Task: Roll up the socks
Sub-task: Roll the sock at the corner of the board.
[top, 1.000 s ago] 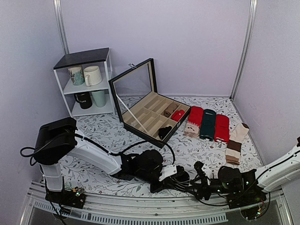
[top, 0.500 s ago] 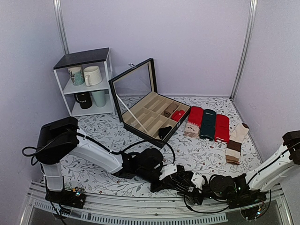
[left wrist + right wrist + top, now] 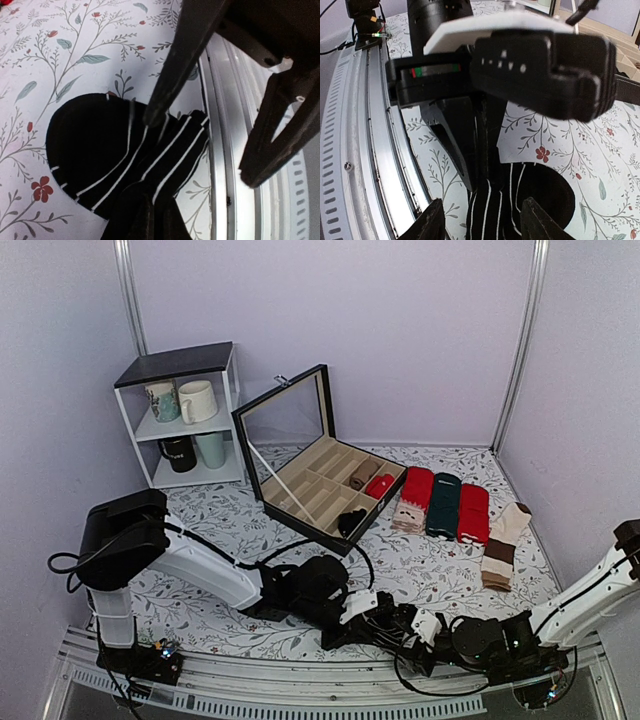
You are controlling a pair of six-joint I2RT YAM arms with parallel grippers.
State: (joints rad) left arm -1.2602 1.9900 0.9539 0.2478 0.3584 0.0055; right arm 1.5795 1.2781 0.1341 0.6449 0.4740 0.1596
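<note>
Floral table [image 3: 440, 565]: striped sock [image 3: 100, 145] by rail [image 3: 225, 150]; box [image 3: 320, 490], mug shelf [image 3: 180, 365] behind.

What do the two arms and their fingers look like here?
Both match: the left arm and right arm have white links, black joint housings and loose black cables. Fingers are plain black and tapered; a white plate caps the left arm's wrist.

Pale lilac walls [image 3: 400, 330] enclose a floral-patterned table [image 3: 210, 530] — white shelf unit [image 3: 180, 410] at back left.

Nothing legible anywhere; the white print on the black mug [image 3: 178, 453] is too small to read.
</note>
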